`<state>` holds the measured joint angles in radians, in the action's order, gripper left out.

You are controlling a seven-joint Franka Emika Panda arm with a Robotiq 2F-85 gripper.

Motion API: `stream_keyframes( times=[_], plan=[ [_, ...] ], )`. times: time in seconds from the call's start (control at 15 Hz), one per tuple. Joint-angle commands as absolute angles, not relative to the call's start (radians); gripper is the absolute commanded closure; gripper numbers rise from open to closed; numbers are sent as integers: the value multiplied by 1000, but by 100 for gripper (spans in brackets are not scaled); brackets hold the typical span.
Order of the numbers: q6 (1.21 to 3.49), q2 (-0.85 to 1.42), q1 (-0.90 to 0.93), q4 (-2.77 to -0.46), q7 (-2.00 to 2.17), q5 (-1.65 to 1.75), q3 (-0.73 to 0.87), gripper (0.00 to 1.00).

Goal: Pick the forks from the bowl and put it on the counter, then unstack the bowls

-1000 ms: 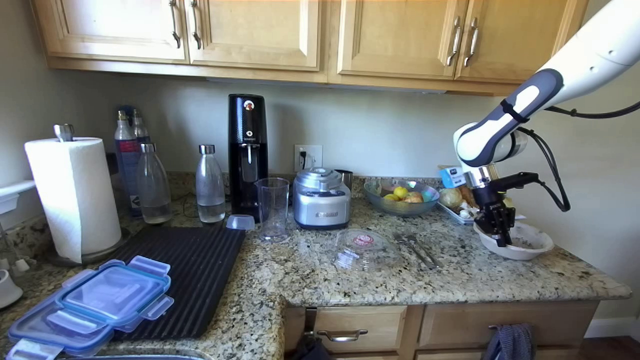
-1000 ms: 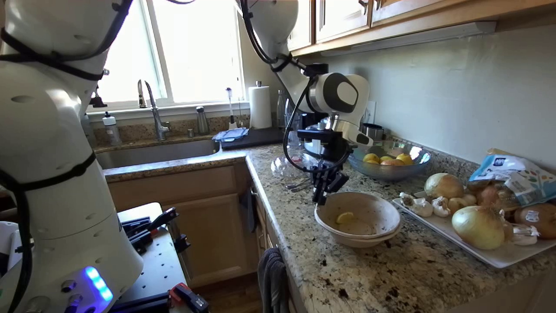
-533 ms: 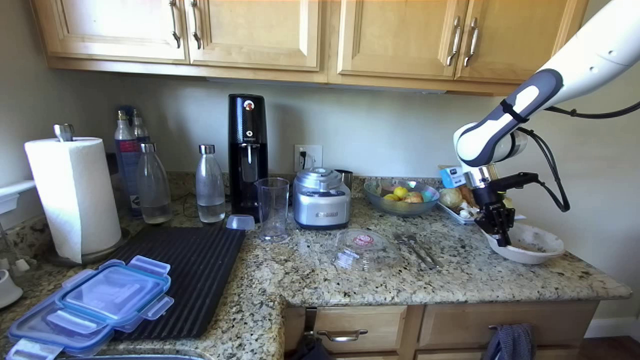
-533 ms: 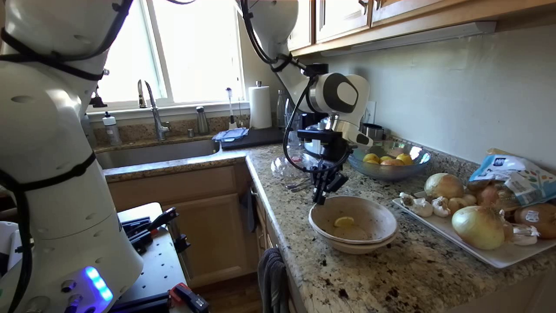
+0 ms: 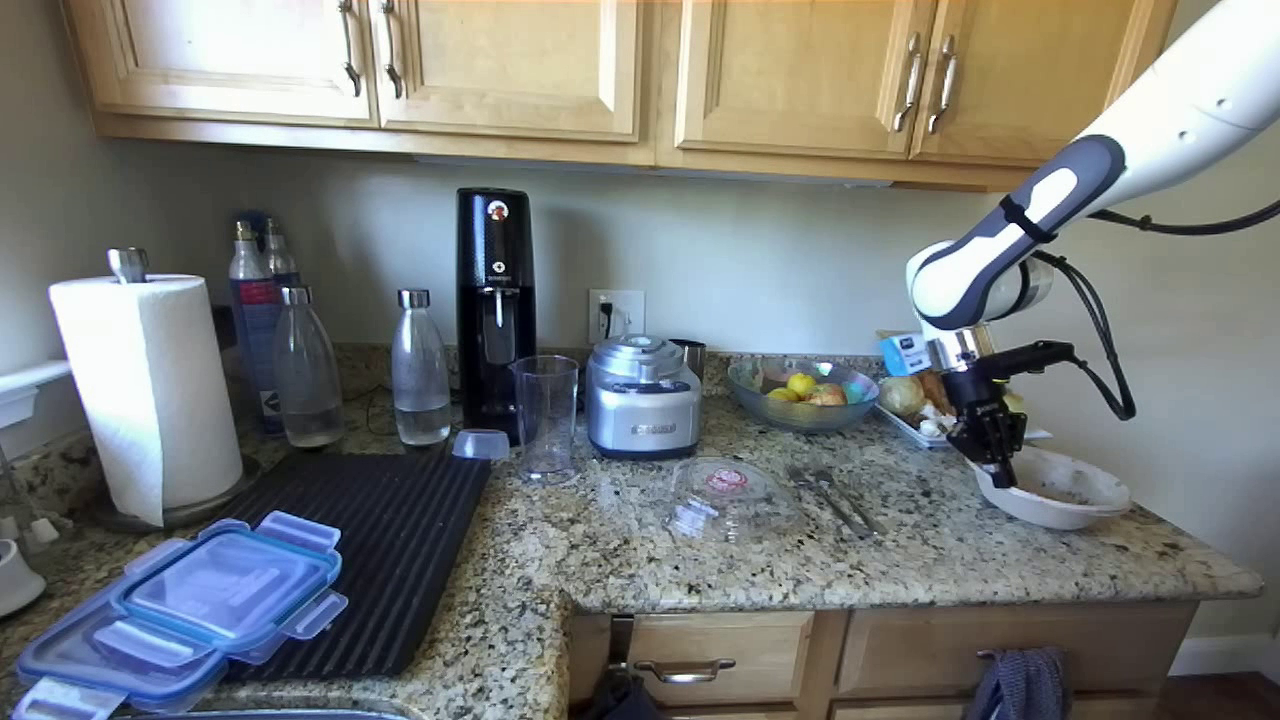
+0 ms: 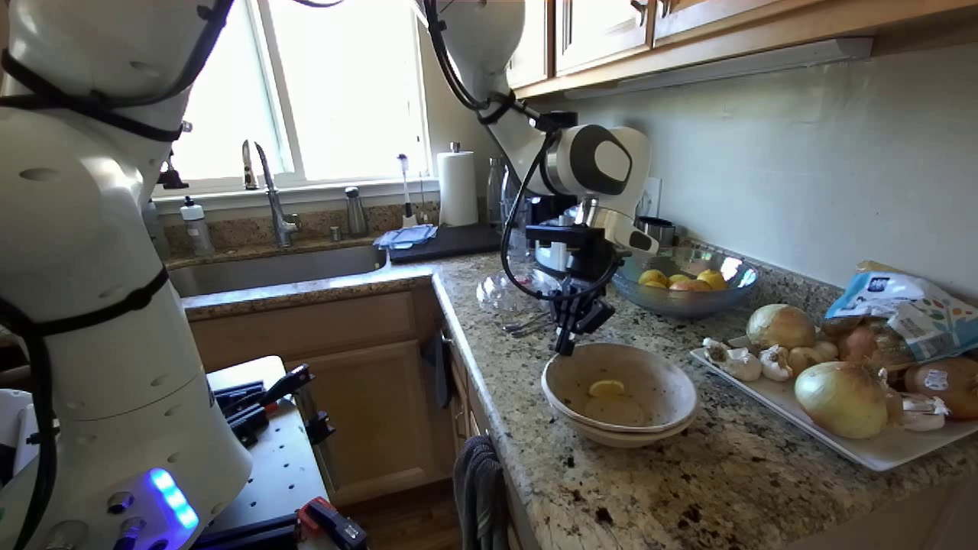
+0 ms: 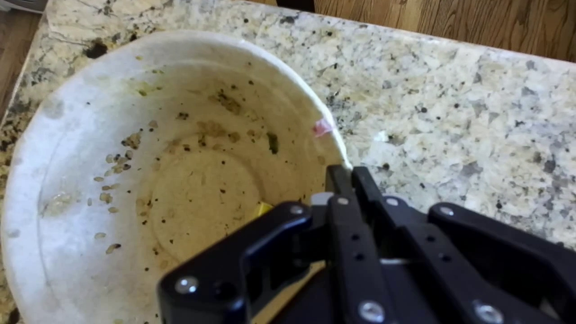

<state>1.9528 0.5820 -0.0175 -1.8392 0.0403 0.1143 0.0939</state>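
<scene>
- Gripper [image 7: 347, 171]: jaws pinched narrow on the upper bowl [image 6: 657, 382], its rim caught between them.
- Room: daylight from the window [image 6: 336, 92], pale wall [image 5: 760, 260], wood upper cabinets [image 5: 510, 80] along it, strip of wood floor [image 7: 450, 24] below.
- Counter [image 5: 640, 570]: speckled granite, L-shaped, wood drawers [image 5: 750, 640] under its front edge, grey towel [image 5: 1020, 685] hung there.
- Sink [image 6: 275, 271]: in the window-side leg, faucet [image 6: 271, 191] behind it at the back edge.
- Drying mat [image 5: 410, 550]: black, ribbed, in the bend of the L beside the sink; blue-edged lids [image 5: 230, 590] lie partly on it, past its edge.
- Toward the back edge, out from the wall corner: paper towels [image 5: 155, 400], bottles [image 5: 420, 370], black soda maker [image 5: 497, 240], food processor [image 5: 645, 410], glass bowl [image 5: 805, 420] with yellow fruit [image 5: 801, 384].
- Platter [image 6: 848, 451]: white, back edge toward the counter's free end, carrying onions [image 6: 840, 397] and garlic [image 6: 741, 363], blue-white bag [image 6: 936, 325] at its wall side.
- Bowls [image 5: 1055, 515]: two, off-white, stacked near the free end between front edge and platter; upper one sits off-center on the lower bowl [image 6: 626, 439].
- Plastic clamshell [image 5: 735, 500]: mid-counter, between food processor and front edge.
- Forks [image 5: 840, 511]: flat on the counter, between clamshell and bowls, well apart from the gripper; exact count unclear.
- Yellow wedge [image 6: 606, 388]: inside the upper bowl, dark specks and food bits [image 7: 119, 164] around it.
</scene>
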Motion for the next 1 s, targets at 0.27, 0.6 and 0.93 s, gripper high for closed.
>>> stream_keyframes(
  times=[0.27, 0.6, 0.93],
  plan=[
    [1927, 536, -31, -1846, 18, 119, 82, 93],
    [1907, 522, -31, -1832, -11, 127, 79, 93],
    [1837, 496, -52, -1813, -135, 109, 59, 93]
  ],
)
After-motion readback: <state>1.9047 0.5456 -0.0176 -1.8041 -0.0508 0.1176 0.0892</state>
